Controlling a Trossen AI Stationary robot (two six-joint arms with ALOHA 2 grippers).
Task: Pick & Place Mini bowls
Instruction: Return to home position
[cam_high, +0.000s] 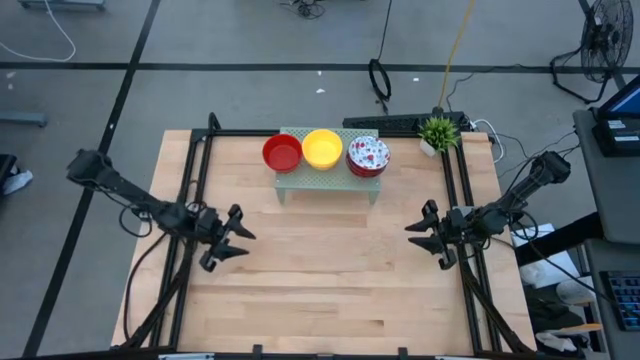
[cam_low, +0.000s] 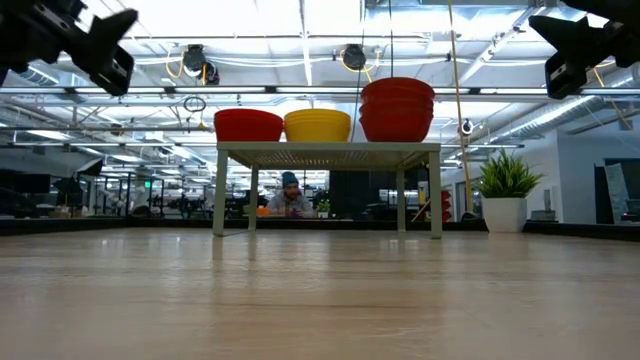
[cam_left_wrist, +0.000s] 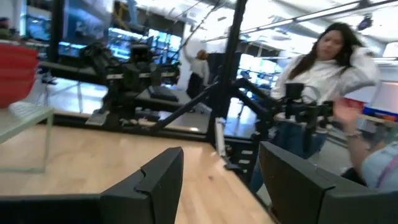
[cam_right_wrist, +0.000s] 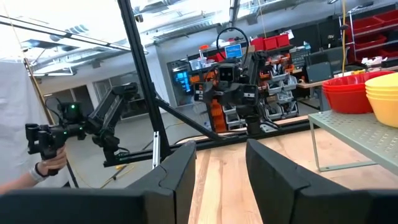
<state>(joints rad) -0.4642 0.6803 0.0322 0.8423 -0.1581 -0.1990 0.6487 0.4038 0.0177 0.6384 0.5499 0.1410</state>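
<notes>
High view first, and we have every bowl up on the pale green mesh rack (cam_high: 328, 180): the red mini bowls (cam_high: 282, 152) at the rack's left end, the yellow mini bowls (cam_high: 322, 148) in its middle and the white, red-speckled mini bowls (cam_high: 368, 155) at its right end, side by side in one row. Out in front of the rack and off to its left hangs the left gripper (cam_high: 240, 240), well apart from it. The right gripper (cam_high: 418, 236) mirrors it in front of the rack and off to its right. Both wrist views show us fingers partly open with nothing between them, so both are released and empty. Low view now, and we see three stacks sitting on the rack's top, the speckled one at the right end the tallest. A small potted plant (cam_high: 438, 131) stands near the rack's right end, and a person (cam_low: 290, 200) sits beyond the rack, framed between its legs.
</notes>
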